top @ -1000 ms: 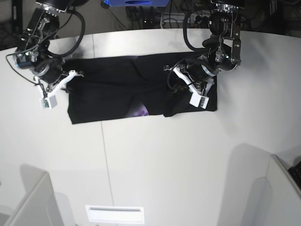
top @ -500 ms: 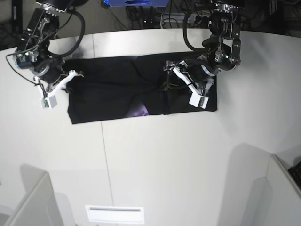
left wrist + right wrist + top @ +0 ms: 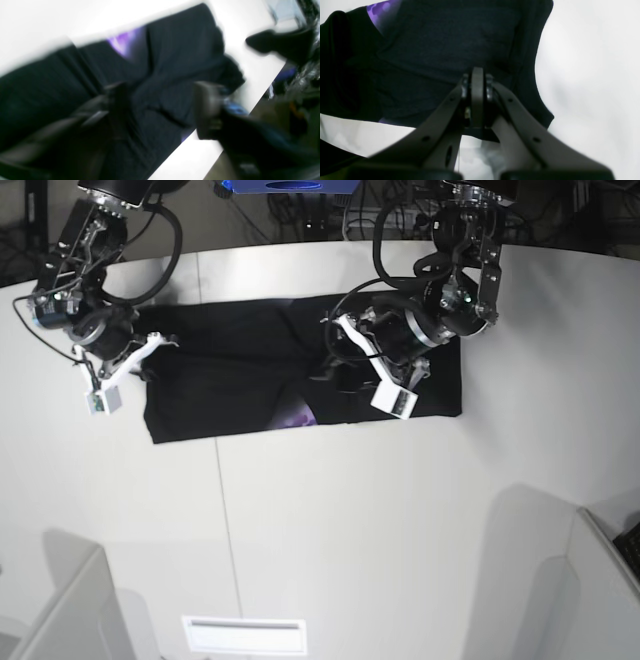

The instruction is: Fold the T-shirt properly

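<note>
One black T-shirt (image 3: 230, 370) flat on white bench (image 3: 330, 520), purple print (image 3: 298, 418) peeking; left pincer (image 3: 160, 110) parted above cloth, right pincer (image 3: 477, 82) closed, empty.

A white table (image 3: 330, 520) with a thin seam fills the view; a blue object (image 3: 285, 186) sits beyond its far edge.

The left arm's black tool (image 3: 335, 370) reaches down from the upper right of the base frame toward its centre with its two fingers (image 3: 210, 110) standing apart, while the right arm's tool (image 3: 477, 82), at upper left, has its fingers pressed together.
</note>
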